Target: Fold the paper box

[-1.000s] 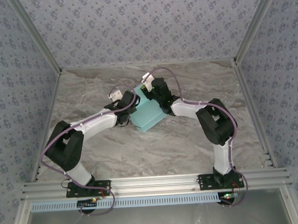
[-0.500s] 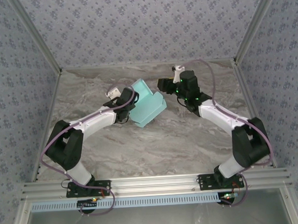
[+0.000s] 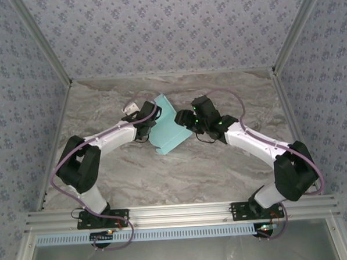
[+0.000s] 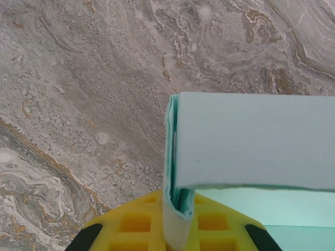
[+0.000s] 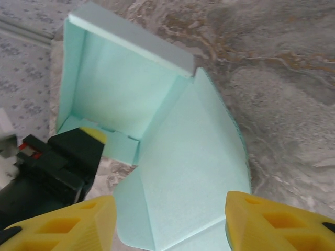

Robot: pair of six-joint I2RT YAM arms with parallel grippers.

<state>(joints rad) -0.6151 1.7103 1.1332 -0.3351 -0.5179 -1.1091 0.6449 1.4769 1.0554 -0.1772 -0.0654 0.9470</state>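
Pinches a side wall of the paper box (image 3: 169, 127) with the left gripper (image 4: 178, 230), near the middle of the stone table (image 3: 164, 171). Holds the right gripper (image 5: 170, 209) spread wide, just above the loose flap.

No readable text, label, number or sign on the paper box (image 3: 170, 130), table (image 3: 164, 177) or walls (image 3: 168, 31).

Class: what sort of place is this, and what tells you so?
Probably a robot test booth: a left arm and right arm bolted to a metal rail, with patterned walls enclosing a marble-look table.
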